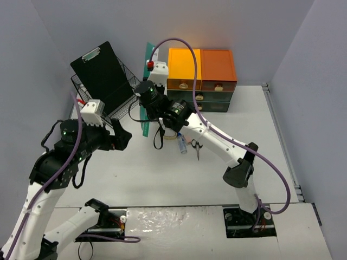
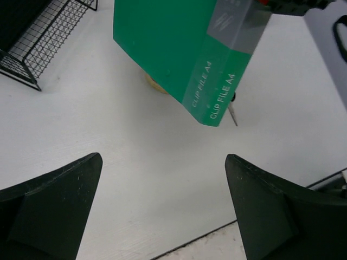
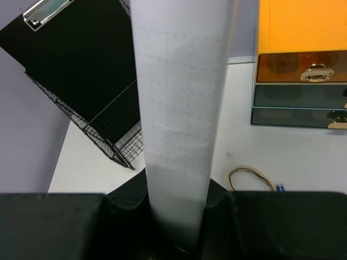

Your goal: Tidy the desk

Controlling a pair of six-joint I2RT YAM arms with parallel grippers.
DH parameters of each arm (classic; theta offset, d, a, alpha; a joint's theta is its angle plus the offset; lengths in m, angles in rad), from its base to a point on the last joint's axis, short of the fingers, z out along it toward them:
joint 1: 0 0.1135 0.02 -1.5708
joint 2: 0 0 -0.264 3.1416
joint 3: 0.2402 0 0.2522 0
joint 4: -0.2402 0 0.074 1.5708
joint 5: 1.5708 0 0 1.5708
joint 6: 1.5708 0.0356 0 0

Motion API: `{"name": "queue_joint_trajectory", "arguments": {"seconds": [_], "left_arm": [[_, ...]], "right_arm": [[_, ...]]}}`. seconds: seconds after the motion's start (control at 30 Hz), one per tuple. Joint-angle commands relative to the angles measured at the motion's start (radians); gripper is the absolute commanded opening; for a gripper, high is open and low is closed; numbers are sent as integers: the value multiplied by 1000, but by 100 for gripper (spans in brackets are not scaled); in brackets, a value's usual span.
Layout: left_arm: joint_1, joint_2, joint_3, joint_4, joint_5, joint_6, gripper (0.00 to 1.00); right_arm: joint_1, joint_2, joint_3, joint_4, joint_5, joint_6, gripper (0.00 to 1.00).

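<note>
Pale grey-blue walls close 3 sides of the white desk [image 1: 162, 179] under both arms, judged barely tidied: the right gripper [image 1: 152, 102] clamps a green clip file [image 2: 179, 49] upright beside the wire rack [image 1: 127, 100] holding 1 black clipboard [image 1: 100, 76], the left gripper [image 2: 162, 200] gapes empty, and scissors [image 1: 197, 147] and a roll of tape lie loose.

The right gripper [image 1: 147, 86] clamps a green folder [image 1: 145, 127], seen edge-on, beside the black wire rack [image 1: 128, 76] holding a black clipboard [image 1: 103, 76]. The left gripper [image 1: 123, 136] stands open near the rack. Scissors [image 1: 196, 147] lie on the desk [image 1: 162, 179] before the drawer unit [image 1: 200, 70].
</note>
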Motion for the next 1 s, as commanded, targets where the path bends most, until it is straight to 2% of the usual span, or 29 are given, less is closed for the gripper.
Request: {"name": "queue_joint_trajectory", "arguments": {"seconds": [0.0,0.1,0.17,0.27,0.43,0.57,0.83,0.97], "left_arm": [[-28,112,62,117,-101,141,94],[-100,164,107,123,-166,188,94],[-159,213,148,105,-262,220,94],[-307,249,204,108,-389,259,95],[-476,292,246,134,-597,304,95],[-515,285,227,197,-667,323,95],[-577,280,122,405,-772,365,95],[-600,279,73,487,-824,402,95]], "right_arm": [[-23,-17,74,83,47,-20,0],[-34,-17,70,84,49,-20,0],[-40,-21,65,83,52,-18,0],[-45,-21,65,84,46,-18,0],[-53,-14,80,85,35,-28,0],[-66,-21,72,83,9,-7,0],[-124,-89,21,83,-150,122,0],[-138,-121,53,82,-188,131,0]]}}
